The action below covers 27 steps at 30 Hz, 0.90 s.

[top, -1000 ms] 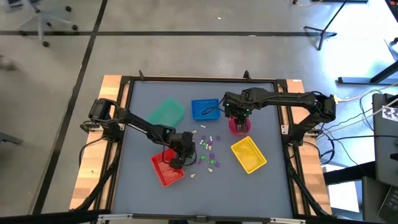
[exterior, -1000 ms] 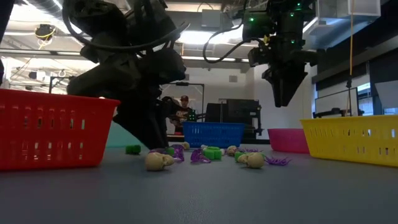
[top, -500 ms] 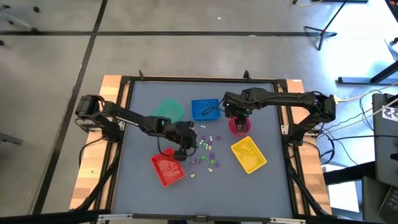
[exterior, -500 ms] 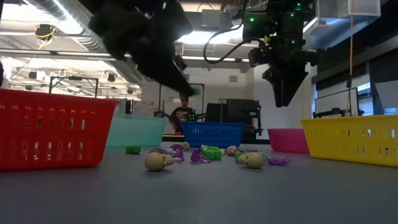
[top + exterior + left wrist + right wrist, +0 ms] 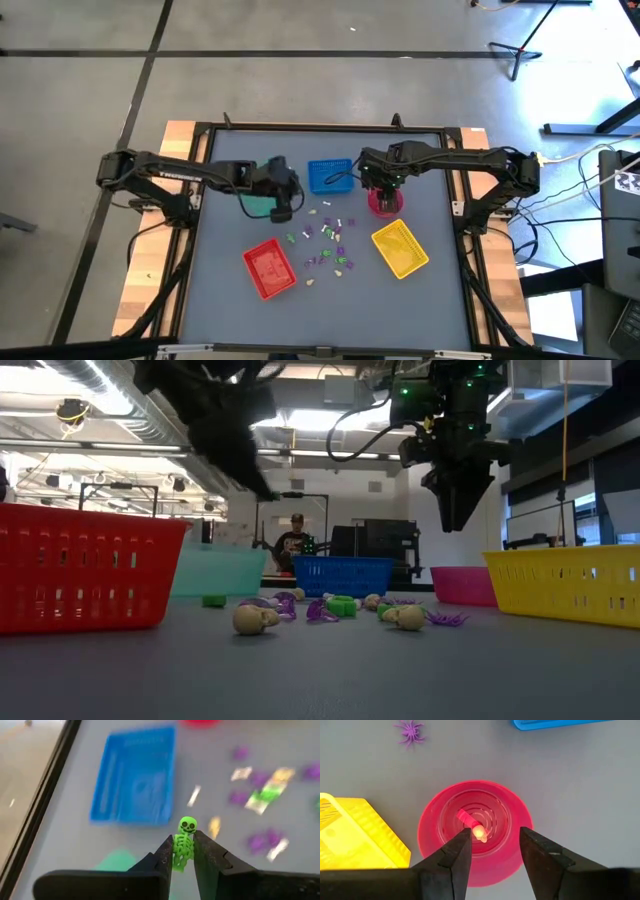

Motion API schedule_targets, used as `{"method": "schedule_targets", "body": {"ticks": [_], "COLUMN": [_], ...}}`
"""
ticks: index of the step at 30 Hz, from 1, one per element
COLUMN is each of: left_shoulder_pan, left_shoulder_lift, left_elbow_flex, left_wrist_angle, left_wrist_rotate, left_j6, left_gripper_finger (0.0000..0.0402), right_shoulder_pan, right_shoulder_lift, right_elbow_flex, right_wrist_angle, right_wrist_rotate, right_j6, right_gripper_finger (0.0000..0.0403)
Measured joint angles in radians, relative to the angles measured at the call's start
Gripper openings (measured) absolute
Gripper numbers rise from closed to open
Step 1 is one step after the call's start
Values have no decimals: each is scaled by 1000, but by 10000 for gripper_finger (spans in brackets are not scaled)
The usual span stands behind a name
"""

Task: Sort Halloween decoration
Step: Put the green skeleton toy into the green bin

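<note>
Swinging up from the red tray (image 5: 269, 271), my left gripper (image 5: 183, 851) pinches a green skeleton (image 5: 184, 841) above the teal tray (image 5: 262, 181), partly hidden; my right gripper (image 5: 491, 841) hangs spread over the pink bowl (image 5: 432, 827).

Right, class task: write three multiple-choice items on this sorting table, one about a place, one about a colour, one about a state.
1. Where does the right gripper hover?
A over the pink bowl
B over the red tray
C over the blue tray

2. What colour is the skeleton in the left gripper?
A purple
B white
C green

3. How do the right jaws stand?
A shut on a spider
B open
C shut on nothing

Answers: 1 A, its wrist view looks straight down into the bowl. 2 C, the left wrist view shows a green skeleton between the jaws. 3 B, a clear gap with nothing held.
</note>
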Motion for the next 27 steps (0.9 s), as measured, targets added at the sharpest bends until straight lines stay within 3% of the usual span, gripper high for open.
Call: {"method": "schedule_targets", "body": {"ticks": [9,23,27], "left_shoulder_pan": [90,141,141], "left_shoulder_lift": [8,8,8], "left_elbow_flex": [-2,-1,-1], "left_wrist_angle": [-271,-321,-321], "left_wrist_rotate": [-30,-53,-54], "left_j6": [-101,-174,-181], "left_gripper_finger": [41,42,67], "right_shoulder_pan": [0,0,0], "right_shoulder_lift": [0,0,0], "right_elbow_flex": [0,0,0], "right_wrist_angle": [3,5,5], "right_wrist_rotate": [0,0,0], "right_j6": [0,0,0], "right_gripper_finger": [166,166,166]}}
